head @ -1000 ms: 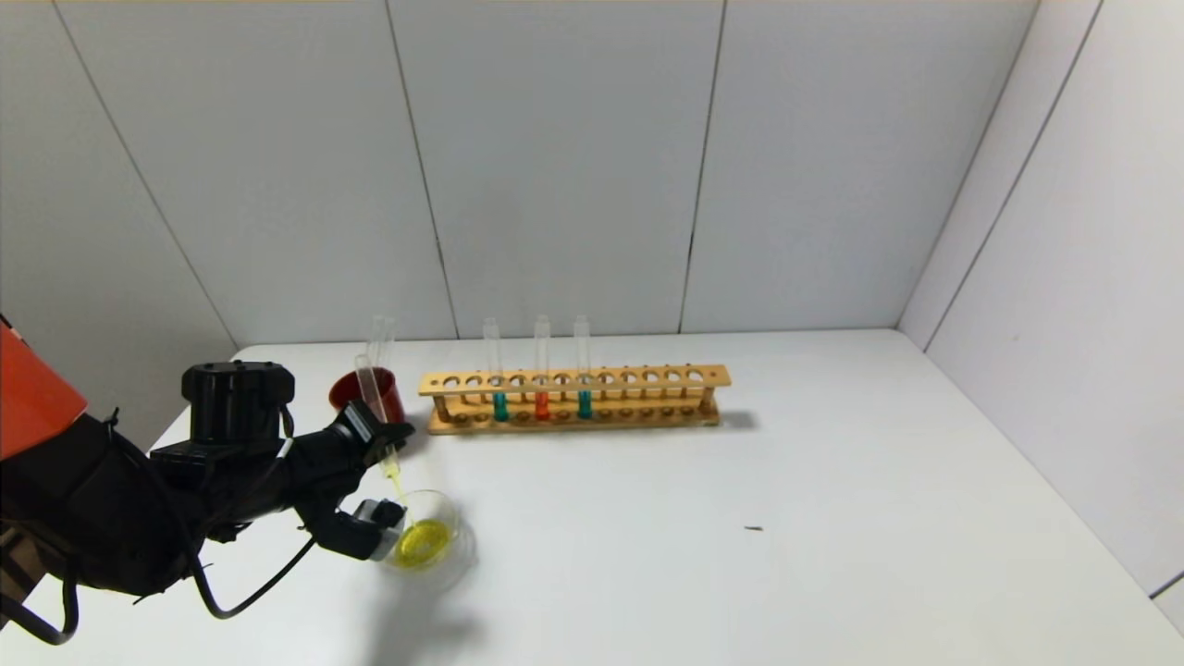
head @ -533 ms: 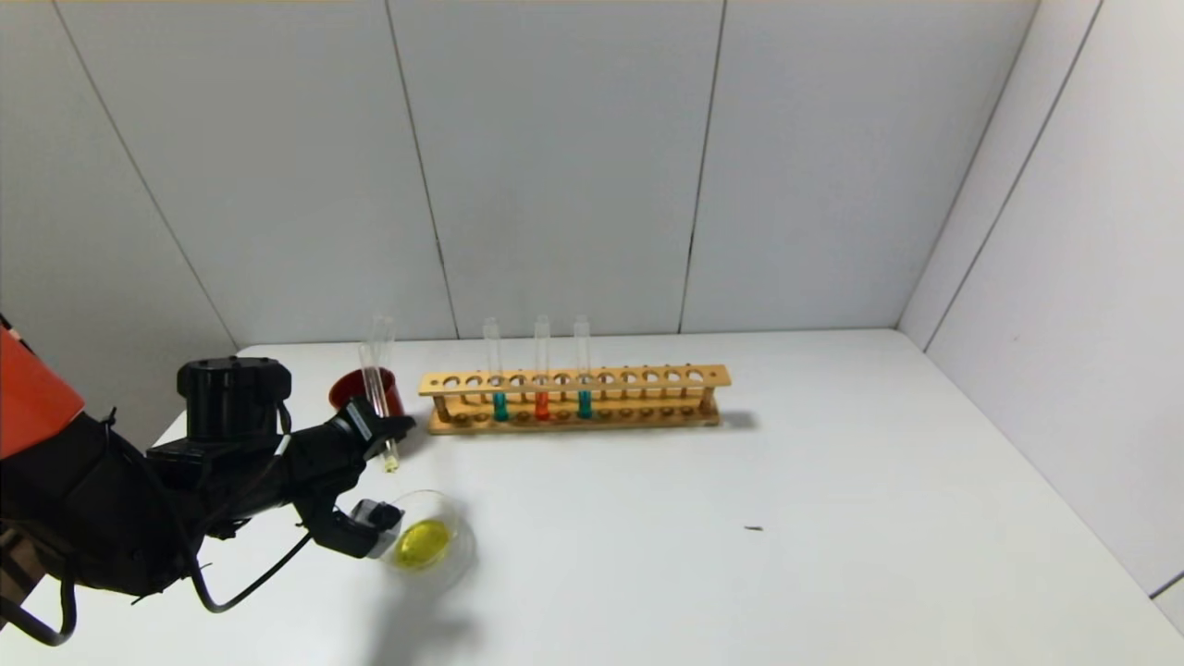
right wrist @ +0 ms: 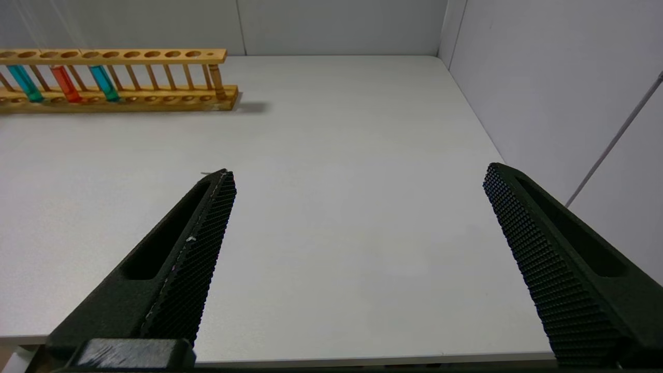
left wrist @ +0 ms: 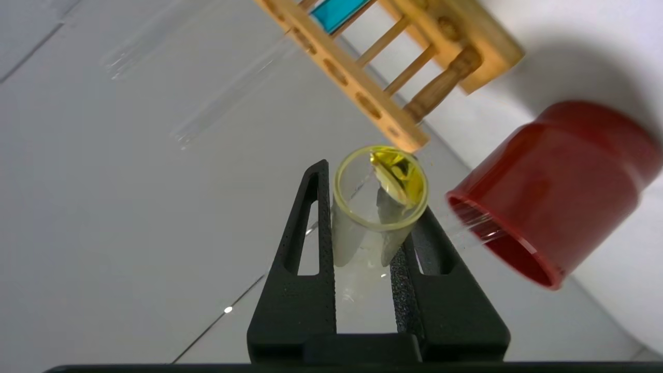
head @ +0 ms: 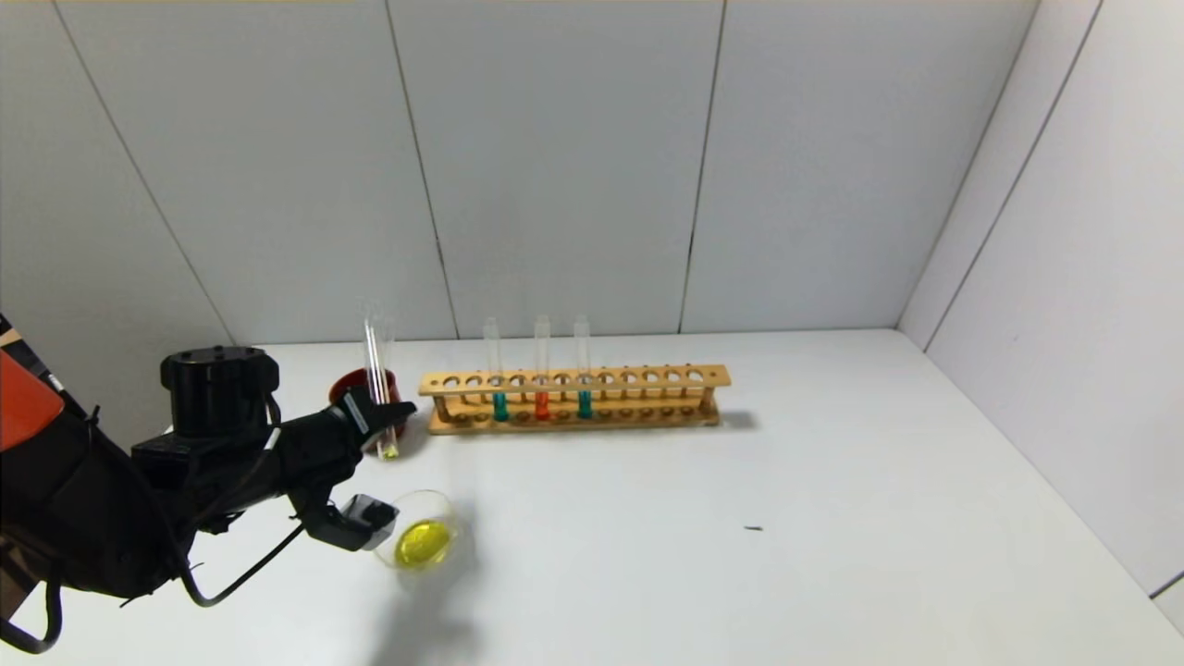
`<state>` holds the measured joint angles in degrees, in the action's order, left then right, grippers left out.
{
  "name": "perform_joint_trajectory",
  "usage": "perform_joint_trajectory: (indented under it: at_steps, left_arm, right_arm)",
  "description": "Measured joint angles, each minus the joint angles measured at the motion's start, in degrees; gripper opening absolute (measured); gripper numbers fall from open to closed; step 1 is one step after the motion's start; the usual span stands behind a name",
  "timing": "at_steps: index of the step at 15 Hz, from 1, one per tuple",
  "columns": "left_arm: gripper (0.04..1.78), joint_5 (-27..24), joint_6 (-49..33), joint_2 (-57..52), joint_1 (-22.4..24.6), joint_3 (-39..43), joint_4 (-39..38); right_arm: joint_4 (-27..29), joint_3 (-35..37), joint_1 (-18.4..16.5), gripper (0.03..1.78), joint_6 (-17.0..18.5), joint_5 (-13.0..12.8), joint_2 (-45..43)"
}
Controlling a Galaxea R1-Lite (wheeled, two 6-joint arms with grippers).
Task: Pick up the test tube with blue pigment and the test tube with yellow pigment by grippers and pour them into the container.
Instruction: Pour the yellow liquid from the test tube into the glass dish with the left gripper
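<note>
My left gripper [head: 384,421] is shut on the yellow-pigment test tube [head: 379,388] and holds it nearly upright in front of the red cup, behind the container. The tube is almost empty, with yellow residue at its open lower end [left wrist: 380,186], which sits between the black fingers [left wrist: 311,233]. The container [head: 453,518], a clear glass dish, holds a yellow pool. Two teal-blue tubes [head: 499,404] [head: 584,402] stand in the wooden rack [head: 647,379]; I cannot tell which is meant. My right gripper [right wrist: 358,173] is open and empty over the table's near right part.
A dark red cup [head: 351,387] stands left of the rack with an empty clear tube in it; it also shows in the left wrist view [left wrist: 559,186]. An orange tube [head: 542,404] stands between the teal ones. White walls close the back and right.
The left gripper has risen a little. The tube has swung from tilted to nearly upright, and the yellow stream has stopped.
</note>
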<state>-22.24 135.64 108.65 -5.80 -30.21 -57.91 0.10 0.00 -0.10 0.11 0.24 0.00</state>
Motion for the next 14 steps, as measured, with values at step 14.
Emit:
perform_joint_trajectory:
  at_steps: [14]
  left_arm:
    - [0.34,4.85,-27.43,-4.79,0.02,0.83,-4.06]
  right_arm:
    - [0.0,0.0,0.0,1.75,0.0,-0.02,0.0]
